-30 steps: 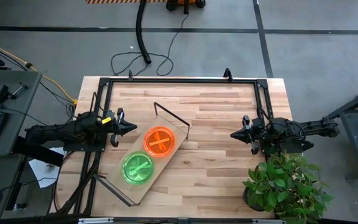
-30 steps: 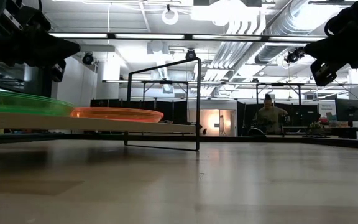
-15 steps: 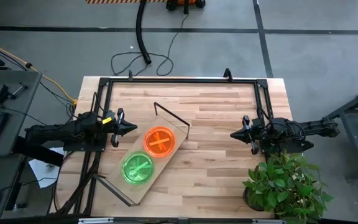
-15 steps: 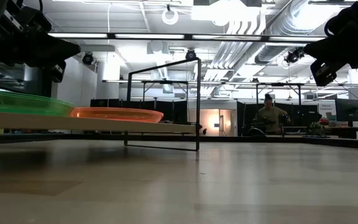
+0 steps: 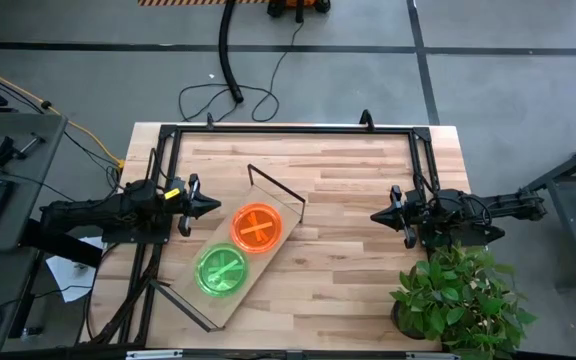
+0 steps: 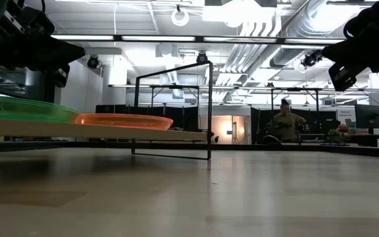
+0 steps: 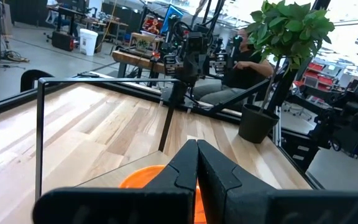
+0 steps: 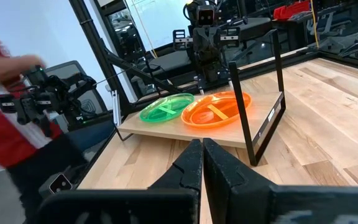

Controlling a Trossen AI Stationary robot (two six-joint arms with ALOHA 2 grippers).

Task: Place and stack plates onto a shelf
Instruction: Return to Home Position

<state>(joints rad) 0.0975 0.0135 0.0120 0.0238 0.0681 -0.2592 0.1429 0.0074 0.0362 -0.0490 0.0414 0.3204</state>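
On light-wood shelf [image 5: 226, 310], round translucent plates [image 5: 256, 228]

Glossy translucent plates [image 8: 191, 109] (plastic) on matt-wood shelf [image 8: 185, 135].

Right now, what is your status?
Left gripper shut, empty, beside shelf. Right gripper shut, empty. Orange plates, green plates stacked on shelf. Plant by right arm.

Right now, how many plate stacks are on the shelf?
2. The orange stack sits on the far half of the shelf; the green stack sits beside it on the near half. Any plates under each top one are hidden from above.
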